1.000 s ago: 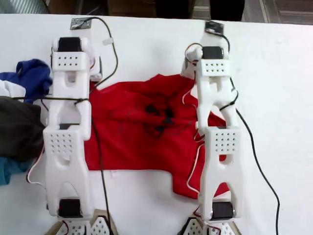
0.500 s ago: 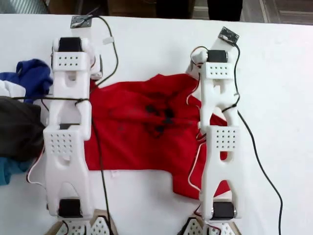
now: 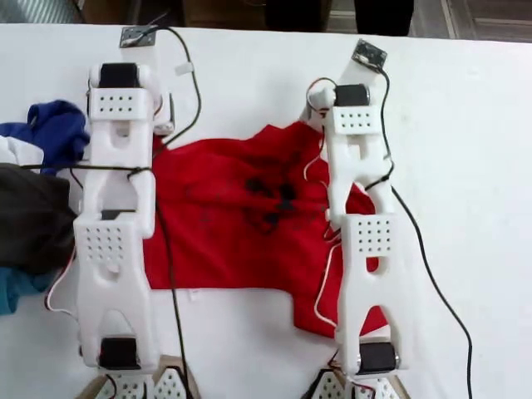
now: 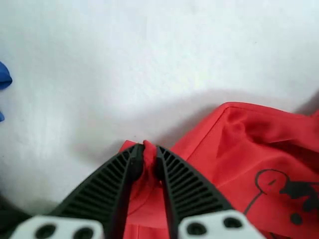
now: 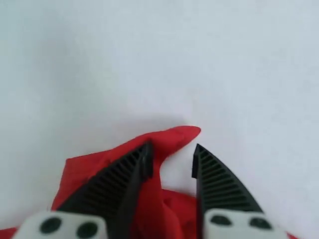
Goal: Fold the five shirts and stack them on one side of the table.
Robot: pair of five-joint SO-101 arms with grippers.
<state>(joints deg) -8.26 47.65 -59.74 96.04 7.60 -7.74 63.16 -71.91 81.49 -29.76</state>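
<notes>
Shows a red shirt spread over the middle of the white counter, under and between both arms, near hem rumpled toward the right. Bears a black drawn print on the chest, too blurred to read as writing. Pinches a small peak at the shirt's far left edge in the left tool, jaws closed tight on the cloth. Sets the right tool at the shirt's far right corner, jaws parted, one finger over red cloth, the other's tip over bare counter, nothing gripped. Heaps a blue shirt, a dark shirt, some white cloth and teal cloth at the counter's left edge, just left of the left arm.
</notes>
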